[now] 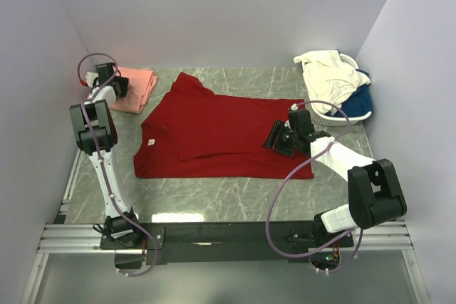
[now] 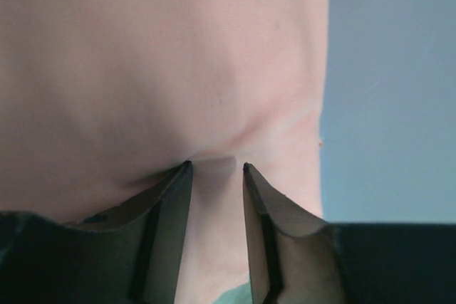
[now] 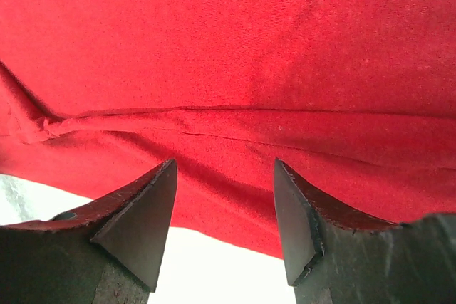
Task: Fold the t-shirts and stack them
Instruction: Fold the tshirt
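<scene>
A deep red t-shirt [image 1: 221, 133] lies spread flat in the middle of the table, with its white neck label [image 1: 150, 143] at the left. My right gripper [image 1: 274, 137] hovers over its right part, open and empty. In the right wrist view the jaws [image 3: 224, 161] stand wide apart just above the red cloth [image 3: 228, 48] near a hem edge. A folded salmon pink t-shirt [image 1: 139, 87] lies at the back left. My left gripper [image 1: 117, 83] is on it. In the left wrist view its gripper [image 2: 216, 165] is narrowly open, with the tips pressing into the pink cloth [image 2: 142, 55].
A white slatted basket [image 1: 340, 117] stands at the back right and holds a cream-white shirt [image 1: 324, 72] and a blue one [image 1: 356, 99]. Walls close in the back and both sides. Grey marble tabletop [image 1: 235, 194] shows in front of the red shirt.
</scene>
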### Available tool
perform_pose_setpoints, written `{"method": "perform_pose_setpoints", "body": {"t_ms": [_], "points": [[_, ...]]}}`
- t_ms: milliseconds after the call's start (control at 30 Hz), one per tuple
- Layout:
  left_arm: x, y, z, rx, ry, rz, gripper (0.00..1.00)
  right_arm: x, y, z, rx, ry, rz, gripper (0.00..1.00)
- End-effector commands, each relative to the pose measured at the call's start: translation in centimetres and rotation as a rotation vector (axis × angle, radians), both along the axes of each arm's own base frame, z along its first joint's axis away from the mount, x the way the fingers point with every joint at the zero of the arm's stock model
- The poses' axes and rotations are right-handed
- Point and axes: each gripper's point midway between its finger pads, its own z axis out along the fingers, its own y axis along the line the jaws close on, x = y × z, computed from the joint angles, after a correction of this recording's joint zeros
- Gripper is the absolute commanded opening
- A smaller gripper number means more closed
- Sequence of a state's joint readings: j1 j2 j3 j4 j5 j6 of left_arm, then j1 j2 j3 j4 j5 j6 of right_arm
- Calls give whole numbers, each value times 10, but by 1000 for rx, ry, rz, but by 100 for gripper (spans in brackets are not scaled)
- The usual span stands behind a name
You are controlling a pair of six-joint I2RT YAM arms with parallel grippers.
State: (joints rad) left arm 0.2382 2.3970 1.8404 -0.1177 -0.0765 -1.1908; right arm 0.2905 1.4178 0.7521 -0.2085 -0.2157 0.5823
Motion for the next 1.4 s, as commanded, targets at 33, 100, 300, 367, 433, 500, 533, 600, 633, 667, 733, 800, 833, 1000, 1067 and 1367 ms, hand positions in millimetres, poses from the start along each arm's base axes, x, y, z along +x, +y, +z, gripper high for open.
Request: {"method": "perform_pose_setpoints", "body": {"t_ms": [33,100,300,367,433,500,533,600,633,667,733,800,833,1000,1067,1367], "points": [[14,-4,-21,-91,-79,6,44,19,13,17,18,-80,38,63],[22,-5,-12,-102,-140,-2,47,20,14,17,16,-83,45,63],[33,-10,49,-38,-318,-86,60,21,17,21,13,-104,55,63],[24,-13,60,-4,-339,-113,66,24,18,27,18,-118,54,63],[19,-17,101,40,-412,-137,69,25,19,31,25,-127,51,63],[6,-22,124,87,-433,-169,74,26,19,34,26,-137,44,63],[2,-24,130,102,-435,-178,75,26,19,34,23,-142,45,63],[-10,-29,145,141,-423,-202,77,26,17,35,12,-147,37,63],[-15,-33,147,148,-413,-214,77,26,16,35,8,-148,36,64],[-23,-37,141,162,-378,-229,77,25,15,35,5,-148,33,64],[-35,-46,154,201,-362,-237,78,24,15,37,5,-151,31,64],[-55,-58,151,197,-283,-238,76,22,15,41,12,-160,28,64],[-63,-73,149,200,-254,-259,75,21,13,42,9,-161,23,64],[-142,-113,122,254,5,-197,68,17,8,47,1,-159,-4,63],[-173,-142,104,298,91,-203,67,18,6,50,-2,-167,-17,63],[-281,-212,66,357,241,-358,64,15,7,59,11,-181,-10,63]]}}
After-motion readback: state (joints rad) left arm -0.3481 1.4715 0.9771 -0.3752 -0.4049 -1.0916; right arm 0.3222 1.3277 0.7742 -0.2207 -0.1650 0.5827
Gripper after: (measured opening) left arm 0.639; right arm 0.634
